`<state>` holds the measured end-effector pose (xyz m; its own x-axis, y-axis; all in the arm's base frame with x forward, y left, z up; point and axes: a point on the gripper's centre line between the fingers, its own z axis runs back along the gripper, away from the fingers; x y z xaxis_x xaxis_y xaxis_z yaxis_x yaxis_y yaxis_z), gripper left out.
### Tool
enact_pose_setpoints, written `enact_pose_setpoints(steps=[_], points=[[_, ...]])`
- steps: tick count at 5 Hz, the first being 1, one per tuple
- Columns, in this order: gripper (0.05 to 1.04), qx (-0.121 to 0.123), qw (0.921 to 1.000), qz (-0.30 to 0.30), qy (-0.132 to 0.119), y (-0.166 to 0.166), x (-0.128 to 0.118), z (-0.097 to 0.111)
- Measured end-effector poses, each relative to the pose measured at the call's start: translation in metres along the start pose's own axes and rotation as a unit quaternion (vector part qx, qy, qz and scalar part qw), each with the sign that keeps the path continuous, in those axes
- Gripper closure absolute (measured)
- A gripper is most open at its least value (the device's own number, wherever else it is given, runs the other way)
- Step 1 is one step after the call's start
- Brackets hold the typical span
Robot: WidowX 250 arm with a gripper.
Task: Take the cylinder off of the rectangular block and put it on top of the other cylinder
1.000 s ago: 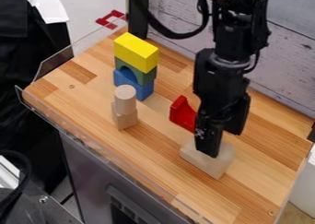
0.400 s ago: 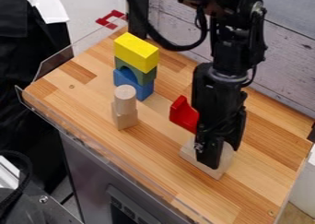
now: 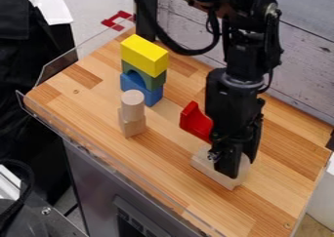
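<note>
The gripper hangs at the right of the worktop, pointing down over a pale wooden rectangular block and covering much of its top. A pale surface shows just right of the gripper; whether it is the cylinder on that block or part of the block itself, I cannot tell. Left of the middle, the other pale cylinder stands upright on a small light wooden block, well apart from the gripper.
Behind the upright cylinder is a stack: yellow block on top, green arch, blue arch below. A red block stands close to the gripper's left side. A clear rim runs along the worktop's front left edge.
Over the last second the gripper has come lower in the view, toward the front of the rectangular block. The blocks and the upright cylinder look unmoved.
</note>
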<state>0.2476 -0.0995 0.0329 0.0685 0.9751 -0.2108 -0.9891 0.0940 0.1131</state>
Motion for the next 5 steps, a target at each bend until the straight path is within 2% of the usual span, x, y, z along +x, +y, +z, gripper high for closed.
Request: enact_pose_setpoints(steps=[1, 2, 3, 4, 5], points=[[0.555, 0.010, 0.9997, -0.018, -0.016, 0.008, 0.005, 0.014], [0.555, -0.028, 0.9983, -0.029, -0.041, 0.017, 0.025, 0.070], [0.555, -0.058, 0.9970, -0.016, -0.048, 0.029, 0.060, 0.106], [0.555, -0.055, 0.9981, -0.009, -0.027, 0.039, 0.086, 0.103], [0.555, -0.032, 0.9992, -0.023, -0.009, 0.033, 0.104, 0.084]])
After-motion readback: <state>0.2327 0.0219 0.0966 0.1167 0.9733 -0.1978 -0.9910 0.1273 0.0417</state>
